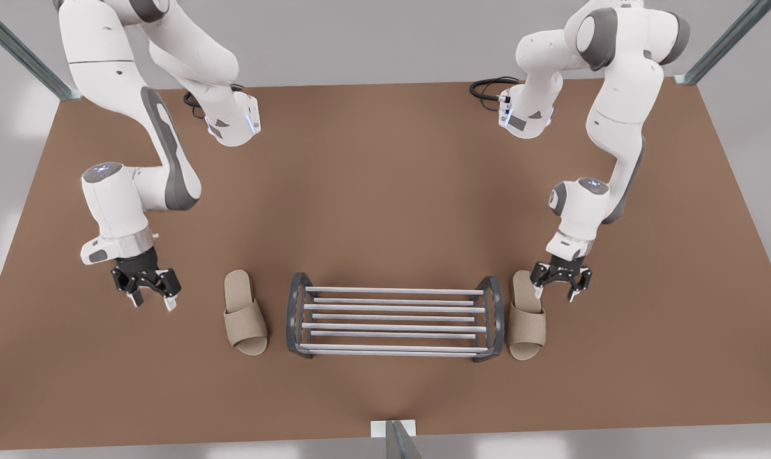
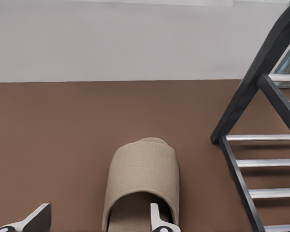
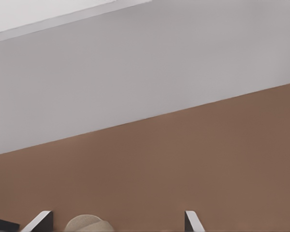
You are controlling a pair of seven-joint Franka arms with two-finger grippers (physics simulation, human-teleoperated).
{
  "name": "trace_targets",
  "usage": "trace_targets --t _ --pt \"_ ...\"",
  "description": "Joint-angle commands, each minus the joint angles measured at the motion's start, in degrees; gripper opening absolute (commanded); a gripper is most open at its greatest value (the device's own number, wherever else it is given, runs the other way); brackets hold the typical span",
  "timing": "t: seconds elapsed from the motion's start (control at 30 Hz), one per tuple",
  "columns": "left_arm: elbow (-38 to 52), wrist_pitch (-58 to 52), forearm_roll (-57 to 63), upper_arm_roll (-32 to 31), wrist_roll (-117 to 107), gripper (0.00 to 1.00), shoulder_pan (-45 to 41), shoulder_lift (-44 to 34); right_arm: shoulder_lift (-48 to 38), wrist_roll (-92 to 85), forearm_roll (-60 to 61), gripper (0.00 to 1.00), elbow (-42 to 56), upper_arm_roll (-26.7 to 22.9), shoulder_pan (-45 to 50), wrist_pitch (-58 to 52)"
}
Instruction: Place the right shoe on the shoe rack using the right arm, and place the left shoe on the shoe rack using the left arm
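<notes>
The shoe rack [image 1: 395, 291] stands low at the table's near middle; its dark end frame [image 2: 246, 96] is in the left wrist view. A beige slipper, the left shoe [image 1: 527, 322] [image 2: 145, 174], lies just beyond the rack's end at the front view's right. My left gripper [image 1: 556, 294] [image 2: 96, 223] hangs open over its heel, one fingertip [image 2: 157, 220] above the insole. The twin slipper, the right shoe [image 1: 245, 312] [image 3: 87, 223], lies at the rack's other end. My right gripper [image 1: 154, 302] [image 3: 116, 224] is open, off to that slipper's side, at the front view's left.
The brown table [image 1: 385, 191] stretches wide behind the rack. Both arm bases [image 1: 232, 121] [image 1: 525, 115] stand at the far edge with black cables. Metal posts [image 1: 395, 440] mark the table's near edge and far corners.
</notes>
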Motion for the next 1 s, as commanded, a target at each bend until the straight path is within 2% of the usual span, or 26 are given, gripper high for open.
trace_targets --t 0.0,0.07,0.13,0.27,0.63,0.87,0.9,0.93,0.97 --pt "0.94 1.0 0.17 0.07 0.01 0.99 -0.02 1.01 -0.5 -2.45 0.04 1.0 -2.49 1.95 -1.15 9.74" --pt "1.82 1.0 0.17 0.07 0.01 0.99 -0.02 1.72 -0.41 -2.63 0.04 1.0 -5.04 2.39 -1.06 10.18" --pt "3.22 1.0 0.17 0.07 0.01 0.99 -0.02 3.03 -0.15 -2.1 0.13 1.0 -5.83 5.73 -1.06 10.26" --pt "3.75 1.09 4.22 2.09 0.01 0.99 0.24 6.73 1.08 -2.63 0.04 1.0 -5.92 5.82 -0.36 10.26" --pt "7.7 1.09 4.39 1.91 0.01 0.99 -0.2 10.59 4.95 -12.74 0.04 1.0 -6.97 7.57 -0.27 10.35" --pt "10.52 1.09 4.48 1.83 0.01 0.99 -0.37 13.41 13.47 -18.45 0.04 1.0 -7.06 7.4 -1.59 19.14" --pt "10.52 1.09 4.48 1.83 0.01 0.91 -0.28 13.41 14.44 -18.98 0.04 1.0 -7.15 7.4 -1.59 20.9" --pt "10.52 1.09 4.39 1.83 0.01 0.75 -0.28 13.41 15.05 -19.07 0.04 1.0 -7.15 7.31 -1.59 21.51" --pt "10.52 1.09 4.31 1.83 0.01 0.7 -0.37 13.41 15.32 -19.07 0.04 1.0 -7.24 7.31 -1.59 21.51"
